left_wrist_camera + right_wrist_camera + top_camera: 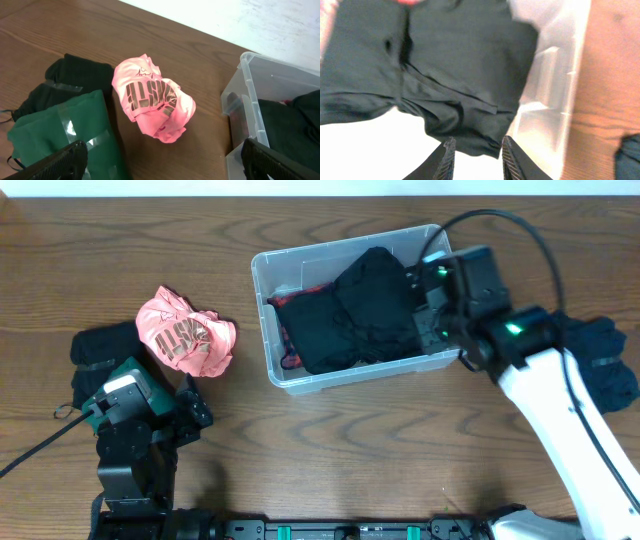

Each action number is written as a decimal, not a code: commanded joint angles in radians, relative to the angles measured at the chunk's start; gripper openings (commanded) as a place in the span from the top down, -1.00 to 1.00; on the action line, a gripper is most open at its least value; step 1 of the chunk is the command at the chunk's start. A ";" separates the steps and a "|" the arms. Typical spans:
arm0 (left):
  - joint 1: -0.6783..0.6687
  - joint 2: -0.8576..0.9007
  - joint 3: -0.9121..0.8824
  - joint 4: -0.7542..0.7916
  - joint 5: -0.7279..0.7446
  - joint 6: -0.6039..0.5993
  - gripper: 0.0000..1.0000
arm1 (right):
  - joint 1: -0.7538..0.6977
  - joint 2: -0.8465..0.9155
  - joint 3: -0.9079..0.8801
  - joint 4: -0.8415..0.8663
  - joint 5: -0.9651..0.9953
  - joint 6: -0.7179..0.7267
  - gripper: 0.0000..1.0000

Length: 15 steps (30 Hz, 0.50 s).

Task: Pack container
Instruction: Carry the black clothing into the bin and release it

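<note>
The clear container [262, 320] stands at the table's middle with black clothes [360, 315] piled inside. My right gripper [422, 288] hangs over its right end. In the right wrist view its jaws [477, 150] stand a little apart, and the hem of a black garment [445, 65] lies just past the tips, unpinched, beside the container's wall [545, 100]. A crumpled pink garment [185, 332] lies left of the container. My left gripper [195, 408] sits just below it, wide open and empty [162, 160], with the pink garment [152, 102] ahead.
A folded black garment [100, 350] lies at the far left, with a green taped bundle [60, 130] beside it in the left wrist view. Another dark folded garment [600, 360] lies at the right edge. A cable arcs over the right arm.
</note>
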 commanded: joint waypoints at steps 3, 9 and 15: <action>0.006 -0.001 0.016 -0.002 0.006 -0.006 -0.96 | -0.004 0.053 -0.009 -0.010 0.011 0.038 0.46; 0.006 -0.001 0.016 -0.003 0.007 -0.006 -0.96 | -0.026 0.215 -0.023 -0.030 0.037 0.085 0.68; 0.006 -0.001 0.016 -0.003 0.007 -0.006 -0.96 | -0.027 0.291 -0.023 -0.179 0.010 0.158 0.83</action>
